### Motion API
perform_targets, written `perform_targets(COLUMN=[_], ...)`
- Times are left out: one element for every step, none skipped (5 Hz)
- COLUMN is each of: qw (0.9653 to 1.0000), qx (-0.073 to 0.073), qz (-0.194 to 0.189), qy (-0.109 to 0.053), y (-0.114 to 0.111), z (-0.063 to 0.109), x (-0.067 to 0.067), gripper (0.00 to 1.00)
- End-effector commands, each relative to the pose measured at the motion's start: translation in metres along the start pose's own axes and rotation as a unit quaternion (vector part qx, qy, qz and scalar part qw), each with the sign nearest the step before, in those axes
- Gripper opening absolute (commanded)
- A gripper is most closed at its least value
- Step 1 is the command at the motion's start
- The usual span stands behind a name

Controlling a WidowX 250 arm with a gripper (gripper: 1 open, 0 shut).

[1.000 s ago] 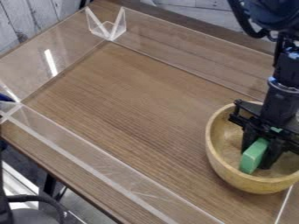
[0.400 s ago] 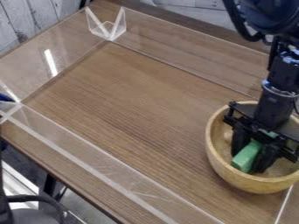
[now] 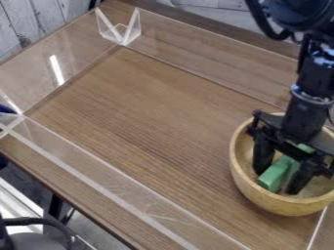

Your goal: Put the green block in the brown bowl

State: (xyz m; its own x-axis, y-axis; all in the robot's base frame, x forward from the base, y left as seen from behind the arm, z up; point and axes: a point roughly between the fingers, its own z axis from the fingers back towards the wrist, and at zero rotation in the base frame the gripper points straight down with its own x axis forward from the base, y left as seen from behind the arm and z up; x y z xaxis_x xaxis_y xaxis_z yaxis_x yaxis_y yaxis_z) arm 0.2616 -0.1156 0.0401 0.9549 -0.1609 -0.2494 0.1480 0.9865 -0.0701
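Observation:
The brown bowl point(image 3: 248, 172) stands at the table's right front corner, a round tan wooden bowl with a thick rim. The green block point(image 3: 276, 177) lies inside it, tilted against the bowl's floor. My gripper point(image 3: 287, 176) points down into the bowl with its black fingers point(image 3: 260, 164) spread to either side of the block. There is a visible gap between the fingers and the block, so the gripper is open. The upper part of the block is partly hidden by the fingers.
The wooden tabletop point(image 3: 144, 107) is fenced by low clear acrylic walls point(image 3: 78, 161). A clear corner bracket point(image 3: 117, 27) stands at the far edge. The bowl sits close to the right-hand table edge.
The fingers have spread apart and let go of the green block, which has dropped slightly lower and to the left in the bowl. The arm itself moved a little to the left.

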Motion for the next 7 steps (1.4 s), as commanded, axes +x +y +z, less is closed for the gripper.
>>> perform_targets(qw=[0.9981, 0.997, 0.9938, 0.9892, 0.9831, 0.9859, 0.9882], qx=[-0.02, -0.023, -0.028, -0.034, -0.046, -0.029, -0.013], qz=[0.009, 0.016, 0.027, 0.022, 0.019, 0.018, 0.02], qy=[-0.057, -0.072, -0.104, -0.141, -0.176, -0.164, -0.151], y=[-0.001, -0.003, -0.005, -0.005, 0.006, 0.009, 0.013], z=[0.027, 0.036, 0.058, 0.099, 0.138, 0.124, 0.115], x=[-0.002, -0.004, -0.011, -0.025, -0.039, -0.028, -0.017], gripper=[1.0, 0.0, 1.0, 1.0, 1.0, 0.0, 0.0])
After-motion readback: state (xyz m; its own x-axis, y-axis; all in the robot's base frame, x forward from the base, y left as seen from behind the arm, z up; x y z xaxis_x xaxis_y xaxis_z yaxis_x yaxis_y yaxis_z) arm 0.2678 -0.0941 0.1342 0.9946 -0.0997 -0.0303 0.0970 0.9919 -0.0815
